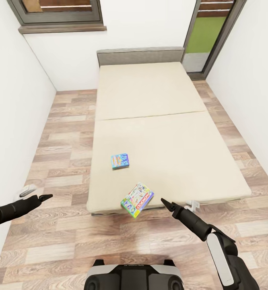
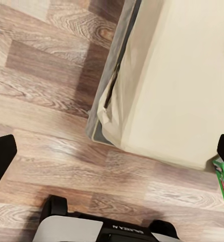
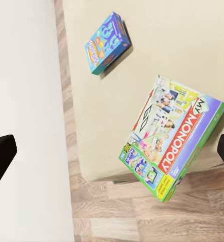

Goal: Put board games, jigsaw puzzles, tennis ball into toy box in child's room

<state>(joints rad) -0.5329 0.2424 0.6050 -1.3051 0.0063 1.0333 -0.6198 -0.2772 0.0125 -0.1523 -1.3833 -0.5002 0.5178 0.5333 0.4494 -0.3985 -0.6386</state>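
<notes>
Two board games lie on the beige bed [image 1: 150, 100]. The blue one [image 1: 120, 161] [image 3: 107, 44] rests flat, a little in from the near edge. A Monopoly box [image 1: 137, 199] [image 3: 175, 138] overhangs the bed's near edge, tilted; its green side [image 2: 223, 181] shows in the left wrist view. My right gripper [image 1: 166, 202] [image 3: 114, 151] is open, just right of the Monopoly box and apart from it. My left gripper [image 1: 45, 197] [image 2: 113, 151] is open over the floor, left of the bed's corner. The table, toy box, jigsaw puzzles and tennis ball are out of view.
White walls [image 1: 17, 100] close in on both sides, leaving strips of wood-plank floor [image 1: 65, 133] along the bed. A grey headboard [image 1: 140, 56] stands at the far wall to the right of a window. The small grey piece by the left wall is part of my left arm. My base [image 1: 134, 276] faces the bed's foot.
</notes>
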